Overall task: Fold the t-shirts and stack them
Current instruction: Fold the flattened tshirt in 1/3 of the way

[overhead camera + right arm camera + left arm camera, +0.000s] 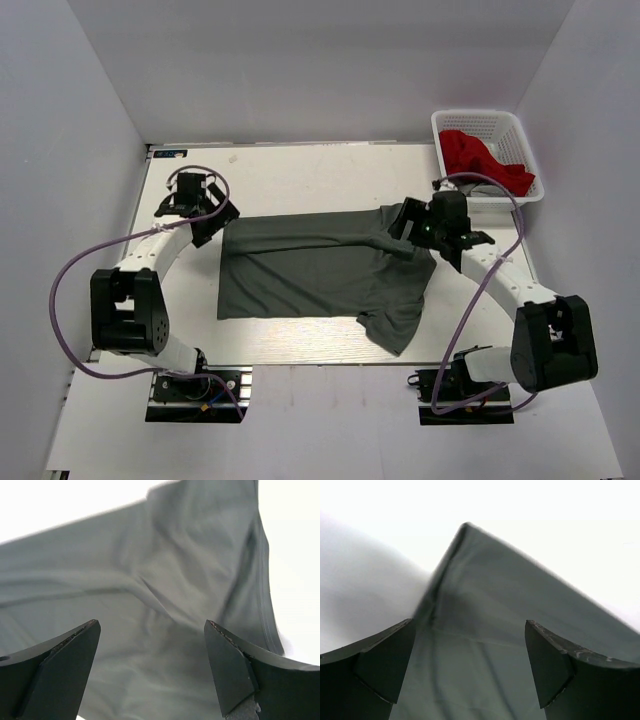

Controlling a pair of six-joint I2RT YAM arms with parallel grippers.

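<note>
Left arm and right arm reach in from the tabletop's near edge. Across its middle lies the dark olive t-shirt, partly folded. The basket at the far right corner holds the red t-shirt. Left claw and right claw gape empty over opposite ends; best pinch matching corners and lift evenly.

A robotics lab work cell: a white desk boxed in by plain white panel walls on the left, far and right. A left arm and a right arm, trailing purple cables, are bolted on metal plates at its near edge.
</note>
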